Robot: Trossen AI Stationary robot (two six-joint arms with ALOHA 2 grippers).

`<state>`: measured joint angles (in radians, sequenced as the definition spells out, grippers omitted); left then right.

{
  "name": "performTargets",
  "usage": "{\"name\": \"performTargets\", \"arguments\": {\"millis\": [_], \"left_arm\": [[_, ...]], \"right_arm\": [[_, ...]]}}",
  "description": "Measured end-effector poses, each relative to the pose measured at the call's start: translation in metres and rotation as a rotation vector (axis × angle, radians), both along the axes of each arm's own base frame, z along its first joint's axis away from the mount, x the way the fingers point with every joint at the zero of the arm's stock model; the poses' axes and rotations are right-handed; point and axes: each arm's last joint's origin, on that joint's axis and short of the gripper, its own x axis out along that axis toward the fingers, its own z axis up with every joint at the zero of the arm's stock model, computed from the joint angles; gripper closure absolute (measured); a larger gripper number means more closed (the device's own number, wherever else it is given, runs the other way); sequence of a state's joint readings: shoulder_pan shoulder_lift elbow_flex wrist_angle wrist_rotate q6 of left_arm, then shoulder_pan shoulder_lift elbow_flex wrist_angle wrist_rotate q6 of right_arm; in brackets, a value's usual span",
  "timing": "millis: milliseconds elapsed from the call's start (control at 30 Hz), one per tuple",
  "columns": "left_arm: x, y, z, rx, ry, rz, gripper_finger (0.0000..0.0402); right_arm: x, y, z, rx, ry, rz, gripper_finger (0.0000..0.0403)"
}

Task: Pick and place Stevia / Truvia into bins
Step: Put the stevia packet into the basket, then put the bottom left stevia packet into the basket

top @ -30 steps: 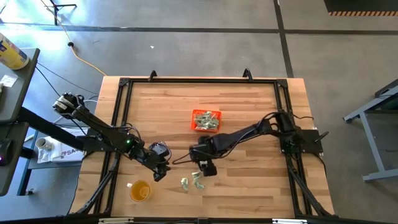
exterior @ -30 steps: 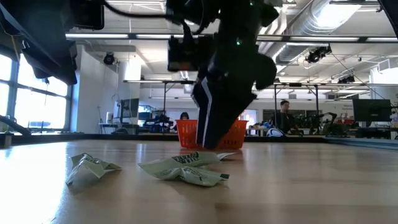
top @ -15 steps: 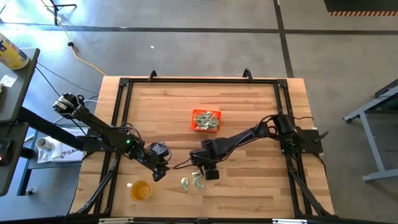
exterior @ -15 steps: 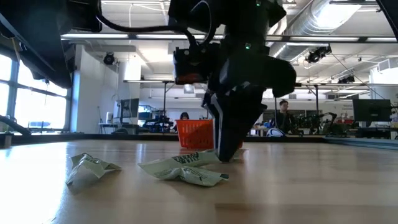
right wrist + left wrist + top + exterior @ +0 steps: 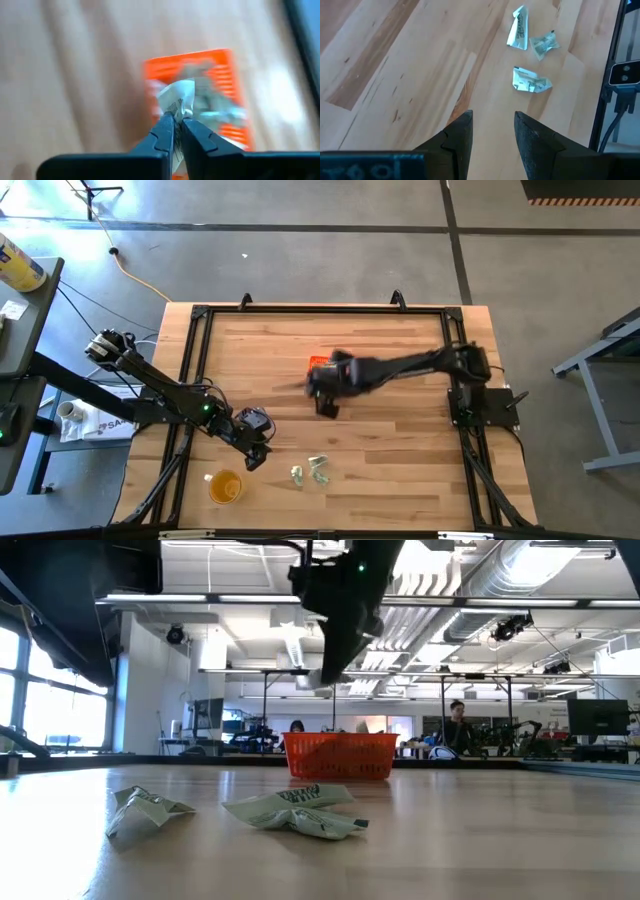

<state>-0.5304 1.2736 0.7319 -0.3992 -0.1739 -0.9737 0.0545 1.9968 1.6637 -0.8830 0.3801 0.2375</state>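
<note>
Three crumpled pale green-and-white Stevia sachets (image 5: 312,470) (image 5: 530,81) lie flat on the wood near the table's front edge; the low view shows them too (image 5: 295,812). A further sachet (image 5: 179,97) is in my right gripper (image 5: 175,125), which is shut and hangs high above the table (image 5: 326,406) (image 5: 328,665), just in front of the orange bin (image 5: 316,363) (image 5: 220,75) (image 5: 340,755). Several sachets lie in the bin. My left gripper (image 5: 256,461) (image 5: 492,131) stands open above bare wood, left of the loose sachets. My right gripper pinches one end of the sachet (image 5: 176,111) between its two fingertips (image 5: 162,131). The fingers point steeply down from above. The crumpled sachet sticks out beyond the tips and is lifted clear of the table.
A round translucent yellow-orange cup (image 5: 226,486) stands near the table's front left. A black frame (image 5: 300,310) runs round the table's edges. Bare wood lies between the loose sachets and the bin.
My right gripper has shut on one sachet at the loose pile, then risen quickly and swung toward the table's far edge and the bin, turning as it went. That sachet is lifted clear; the others stay where they lay.
</note>
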Motion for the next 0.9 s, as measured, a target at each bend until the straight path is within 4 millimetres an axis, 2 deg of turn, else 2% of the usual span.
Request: {"name": "performTargets", "arguments": {"millis": [100, 200, 300, 400, 467, 667, 800, 900], "left_arm": [[0.000, 0.000, 0.000, 0.012, -0.007, 0.010, 0.0225], [0.001, 0.001, 0.000, 0.029, -0.019, 0.025, 0.0225], [0.001, 0.001, 0.000, 0.035, -0.026, 0.032, 0.0225], [0.001, 0.001, 0.001, 0.036, -0.027, 0.033, 0.0225], [0.001, 0.001, 0.001, 0.036, -0.028, 0.037, 0.0225], [0.001, 0.002, 0.001, 0.052, -0.037, 0.050, 0.0225], [0.001, 0.002, 0.001, 0.044, -0.035, 0.049, 0.0225], [0.001, 0.000, 0.000, 0.001, -0.015, 0.052, 0.0224]], "right_arm": [[-0.005, -0.034, 0.021, -0.021, -0.056, -0.094, 0.0383], [-0.009, -0.066, 0.031, 0.065, -0.111, -0.131, 0.0388], [-0.011, -0.084, 0.025, 0.216, -0.110, -0.120, 0.0381], [-0.011, -0.083, 0.001, 0.315, -0.048, -0.144, 0.0355], [-0.009, -0.078, -0.006, 0.334, -0.027, -0.149, 0.0338], [-0.006, -0.069, -0.019, 0.171, 0.013, -0.188, 0.0293], [-0.011, -0.064, 0.009, 0.204, -0.007, -0.235, 0.0261], [-0.014, -0.053, 0.025, 0.210, -0.030, -0.224, 0.0236]]}}
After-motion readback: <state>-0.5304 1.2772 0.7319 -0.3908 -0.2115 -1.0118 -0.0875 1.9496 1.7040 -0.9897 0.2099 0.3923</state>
